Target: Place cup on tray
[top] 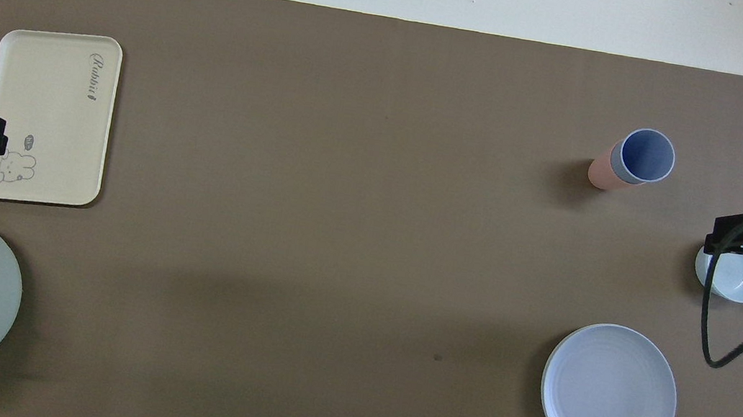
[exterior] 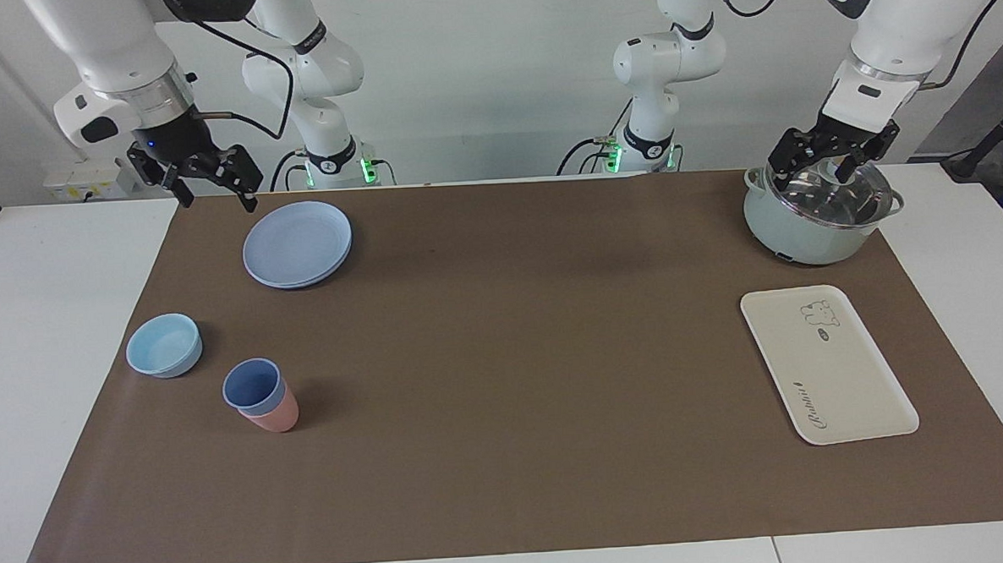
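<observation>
The periwinkle-blue cup (exterior: 252, 385) stands upright, nested inside a salmon-pink tumbler (exterior: 274, 419), toward the right arm's end of the brown mat; it also shows in the overhead view (top: 646, 156). The cream-white tray (exterior: 844, 376) with the bear drawing lies flat and bare toward the left arm's end, also in the overhead view (top: 50, 112). My right gripper (exterior: 210, 191) hangs open and empty in the air high over the right arm's end of the mat. My left gripper (exterior: 814, 166) hangs open high over the tray.
A round blue plate (exterior: 297, 244) lies nearer to the robots than the cup. A light-blue bowl (exterior: 164, 345) sits beside the cup toward the right arm's end. A pale-green pot (exterior: 804, 230) with a glass lid stands nearer to the robots than the tray.
</observation>
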You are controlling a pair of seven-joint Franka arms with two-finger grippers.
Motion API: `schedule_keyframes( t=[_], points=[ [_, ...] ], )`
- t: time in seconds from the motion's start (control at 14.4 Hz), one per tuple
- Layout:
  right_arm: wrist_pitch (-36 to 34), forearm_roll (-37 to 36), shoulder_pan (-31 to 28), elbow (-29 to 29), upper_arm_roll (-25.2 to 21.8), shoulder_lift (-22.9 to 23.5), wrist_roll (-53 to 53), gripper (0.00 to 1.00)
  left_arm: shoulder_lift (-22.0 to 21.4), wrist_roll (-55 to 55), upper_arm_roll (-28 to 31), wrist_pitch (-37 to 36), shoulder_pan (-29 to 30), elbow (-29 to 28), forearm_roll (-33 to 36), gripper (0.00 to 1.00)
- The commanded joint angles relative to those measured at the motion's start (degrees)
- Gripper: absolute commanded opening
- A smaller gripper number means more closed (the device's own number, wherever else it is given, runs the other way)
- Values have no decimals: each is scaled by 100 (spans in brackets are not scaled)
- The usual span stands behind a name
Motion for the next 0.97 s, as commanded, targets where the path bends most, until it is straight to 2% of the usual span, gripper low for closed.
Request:
schedule_keyframes(
  t=[0.0,0.62,0.76,0.9],
  points=[
    [-37,133,-62,-129,2,-132,-117,100,-159,22,-37,22,55,-173,74,100],
    [51,142,-176,-190,11,-159,-352,100,-159,22,-37,22,55,-173,74,100],
    [269,168,-325,-304,11,-159,-913,100,-159,22,-37,22,55,-173,74,100],
    [1040,334,-518,-785,2,-272,-2114,100,-159,22,-37,22,55,-173,74,100]
  ],
)
